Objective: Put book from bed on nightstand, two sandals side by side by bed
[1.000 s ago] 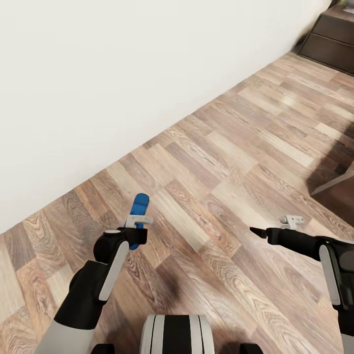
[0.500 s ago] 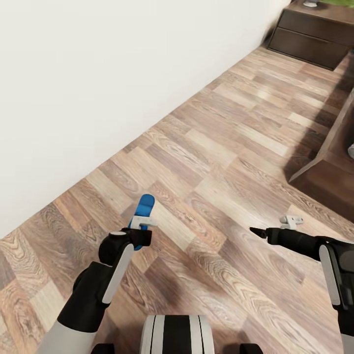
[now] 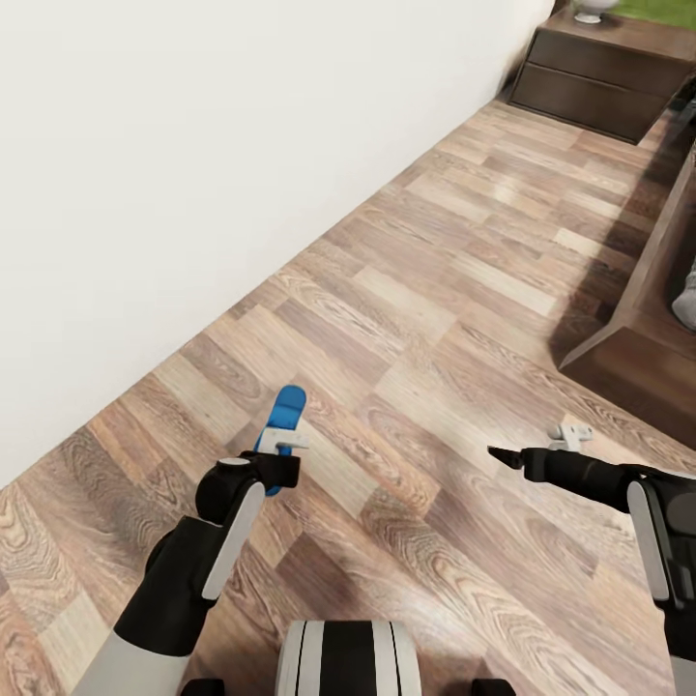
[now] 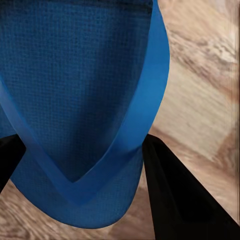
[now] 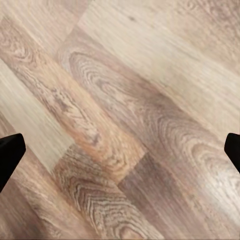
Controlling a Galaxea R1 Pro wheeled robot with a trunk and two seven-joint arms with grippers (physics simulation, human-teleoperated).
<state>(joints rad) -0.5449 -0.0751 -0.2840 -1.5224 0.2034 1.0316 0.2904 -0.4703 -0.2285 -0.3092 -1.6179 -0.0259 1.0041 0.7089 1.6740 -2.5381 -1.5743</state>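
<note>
My left gripper (image 3: 280,447) is shut on a bright blue sandal (image 3: 287,410), held a little above the wood-plank floor. In the left wrist view the sandal's sole and strap (image 4: 85,100) sit between the black fingers (image 4: 172,192). My right gripper (image 3: 503,454) hovers over the floor at the right, open, with nothing but planks between its fingertips (image 5: 10,155). The dark-brown nightstand (image 3: 590,82) stands far off at the upper right against the white wall. The bed's low dark frame (image 3: 643,329) runs along the right edge. The book is out of view.
A white wall (image 3: 193,145) runs diagonally along the left. A wide strip of wood floor (image 3: 454,280) lies between the wall and the bed frame. A small white object (image 3: 588,10) sits on the nightstand. My base (image 3: 348,657) shows at the bottom.
The whole view has shifted as the robot moves: the nightstand and the bed frame have come further into view. Both arms keep their pose, and the left gripper still holds the sandal.
</note>
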